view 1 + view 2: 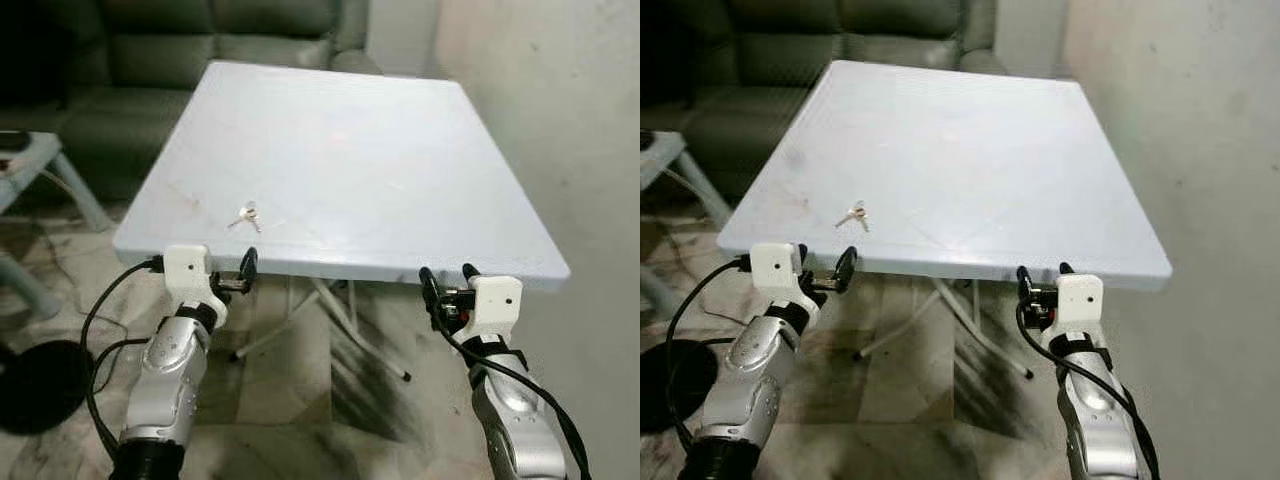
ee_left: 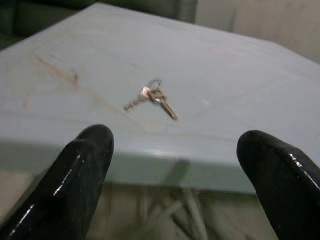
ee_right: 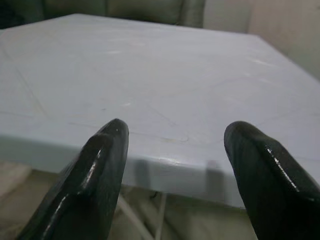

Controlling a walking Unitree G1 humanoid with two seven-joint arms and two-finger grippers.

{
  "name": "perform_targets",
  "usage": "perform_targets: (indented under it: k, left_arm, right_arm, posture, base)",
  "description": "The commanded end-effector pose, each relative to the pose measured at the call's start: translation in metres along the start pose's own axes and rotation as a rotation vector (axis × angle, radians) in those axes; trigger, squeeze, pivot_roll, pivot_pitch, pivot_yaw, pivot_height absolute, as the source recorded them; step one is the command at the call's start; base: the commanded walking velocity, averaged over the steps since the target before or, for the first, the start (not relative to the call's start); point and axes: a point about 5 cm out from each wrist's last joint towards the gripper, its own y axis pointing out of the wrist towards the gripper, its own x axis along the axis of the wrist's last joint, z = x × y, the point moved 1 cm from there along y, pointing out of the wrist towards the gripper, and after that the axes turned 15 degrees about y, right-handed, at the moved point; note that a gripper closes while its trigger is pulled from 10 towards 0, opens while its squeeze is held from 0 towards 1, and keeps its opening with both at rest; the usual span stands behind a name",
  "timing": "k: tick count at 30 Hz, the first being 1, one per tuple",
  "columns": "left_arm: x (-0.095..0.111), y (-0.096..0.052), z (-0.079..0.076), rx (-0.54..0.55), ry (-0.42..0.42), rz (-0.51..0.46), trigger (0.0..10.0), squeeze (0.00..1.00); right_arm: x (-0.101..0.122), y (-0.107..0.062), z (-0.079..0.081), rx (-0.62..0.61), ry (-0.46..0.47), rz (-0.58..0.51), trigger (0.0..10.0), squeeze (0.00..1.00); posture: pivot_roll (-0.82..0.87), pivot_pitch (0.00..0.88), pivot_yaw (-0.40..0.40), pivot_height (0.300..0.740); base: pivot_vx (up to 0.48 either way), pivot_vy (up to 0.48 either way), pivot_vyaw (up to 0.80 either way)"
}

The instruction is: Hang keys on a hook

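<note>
A small bunch of keys point(image 1: 246, 215) lies flat on the pale folding table point(image 1: 380, 150), close to its near edge and left of centre. My left gripper point(image 1: 228, 270) is open just before and below that edge, facing the keys point(image 2: 152, 97) a short way off, with nothing between its fingers point(image 2: 85, 165). My right gripper point(image 1: 448, 276) is open too, level with the table's near edge toward the right, and faces bare tabletop point(image 3: 165, 75).
A dark green sofa point(image 1: 150, 60) stands behind the table. A light wall point(image 1: 560, 110) runs along the right. A small pale side table point(image 1: 25, 160) and a black round base point(image 1: 40, 385) are at the left. White table legs point(image 1: 330, 310) cross underneath.
</note>
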Motion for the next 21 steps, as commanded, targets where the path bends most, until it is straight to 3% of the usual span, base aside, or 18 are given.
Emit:
perform_targets:
  k: [1,21]
  left_arm:
    - [0.0031,-0.0005,0.0102,0.019,0.021,-0.005,10.0,0.00]
    - [0.0012,-0.0023,0.0112,0.043,0.017,0.009,10.0,0.00]
  right_arm:
    - [0.0018,0.0016,0.0042,0.007,0.020,-0.011,10.0,0.00]
    - [0.0033,0.0019,0.0009,0.002,0.032,-0.010,10.0,0.00]
  posture:
    - [0.02,0.089,-0.032,0.740]
    - [0.02,0.099,-0.040,0.740]
  base:
    - [0.296,0.000,0.00]
    - [0.279,0.000,0.00]
